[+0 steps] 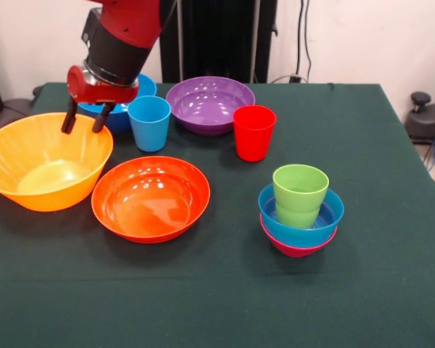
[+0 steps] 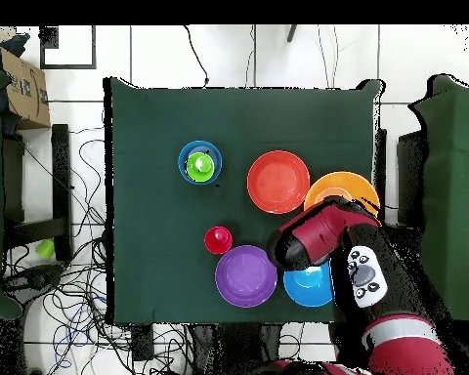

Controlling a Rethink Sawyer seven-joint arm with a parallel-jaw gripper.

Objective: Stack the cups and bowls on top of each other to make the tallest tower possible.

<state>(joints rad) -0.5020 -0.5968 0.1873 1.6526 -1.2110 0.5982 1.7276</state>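
Gripper (image 1: 84, 123) jaws spread at yellow-orange bowl (image 1: 29, 156) rim, light blue cup (image 1: 149, 123) just beside, large blue bowl (image 1: 123, 116) behind.

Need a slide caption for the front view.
Open hand hovers at the orange bowl's rim; green cup already sits in two nested bowls.

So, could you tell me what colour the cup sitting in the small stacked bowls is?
Lime green; the cup shows best in the front view.

Green-clothed table (image 1: 225, 304), tiled floor (image 2: 180, 54) (cable-strewn)
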